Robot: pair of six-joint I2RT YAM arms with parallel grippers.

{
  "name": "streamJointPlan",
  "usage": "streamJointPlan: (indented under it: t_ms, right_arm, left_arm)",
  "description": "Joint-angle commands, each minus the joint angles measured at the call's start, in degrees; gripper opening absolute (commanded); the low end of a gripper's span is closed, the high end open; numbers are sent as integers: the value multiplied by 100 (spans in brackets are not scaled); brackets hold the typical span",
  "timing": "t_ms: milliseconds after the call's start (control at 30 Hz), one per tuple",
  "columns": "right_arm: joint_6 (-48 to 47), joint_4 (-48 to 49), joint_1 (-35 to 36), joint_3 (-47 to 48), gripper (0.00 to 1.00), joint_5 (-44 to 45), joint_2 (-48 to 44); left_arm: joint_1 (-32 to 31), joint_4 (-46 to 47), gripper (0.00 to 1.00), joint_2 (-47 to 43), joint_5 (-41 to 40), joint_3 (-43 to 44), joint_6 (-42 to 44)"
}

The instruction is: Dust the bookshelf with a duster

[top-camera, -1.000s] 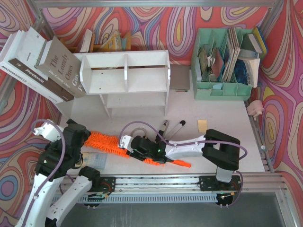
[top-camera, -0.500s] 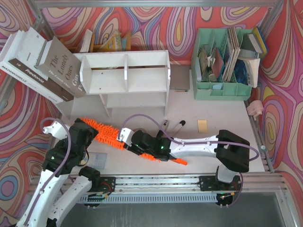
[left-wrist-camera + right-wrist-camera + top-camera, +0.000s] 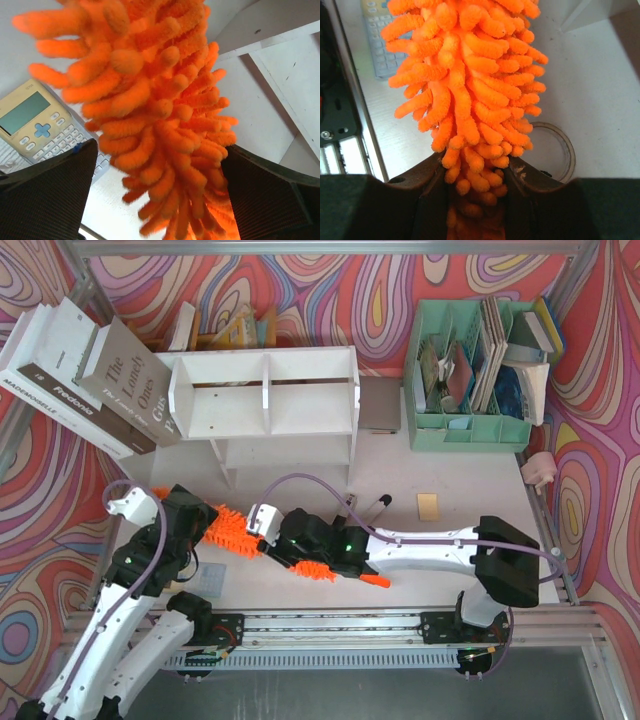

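Note:
The white bookshelf [image 3: 265, 400] stands at the back, left of centre; its white boards also show in the left wrist view [image 3: 285, 65]. The orange fluffy duster [image 3: 230, 532] is held slanted above the table in front of it, with its handle end [image 3: 375, 581] pointing to the near right. My right gripper [image 3: 265, 538] is shut on the duster's fluffy part [image 3: 470, 75], with its fingers pressed into the strands [image 3: 475, 162]. My left gripper [image 3: 203, 523] is open, its jaws wide apart on either side of the duster's free end [image 3: 150, 115].
A calculator [image 3: 210, 580] lies near the front edge by the left arm. A clear tape ring [image 3: 560, 150] lies beside the duster. Two pens [image 3: 375, 508] and a yellow note [image 3: 428, 505] lie mid-table. Large books [image 3: 90, 370] lean at the back left, and a mint organiser [image 3: 470, 375] stands at the back right.
The duster's fluffy end swung up and towards the shelf, carried by the right gripper. My left gripper moved down and right until its open jaws were around the duster's free end.

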Motion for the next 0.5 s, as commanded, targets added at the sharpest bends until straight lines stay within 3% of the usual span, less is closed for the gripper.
streamJointPlan:
  t_ms: [0, 100, 200, 333, 467]
  right_arm:
    - [219, 281, 57, 254, 27, -340, -265]
    - [292, 334, 98, 246, 27, -478, -290]
    - [307, 369, 128, 226, 28, -508, -322]
    - [305, 398, 127, 147, 32, -434, -398]
    - [267, 365, 129, 74, 44, -419, -490]
  left_arm:
    - [-8, 160, 94, 118, -181, -113, -183]
    - [-12, 273, 86, 200, -144, -89, -168]
    - [-12, 327, 71, 185, -146, -72, -175]
    - [-6, 284, 34, 29, -190, -50, -246]
    - [-12, 101, 7, -245, -390, 40, -447]
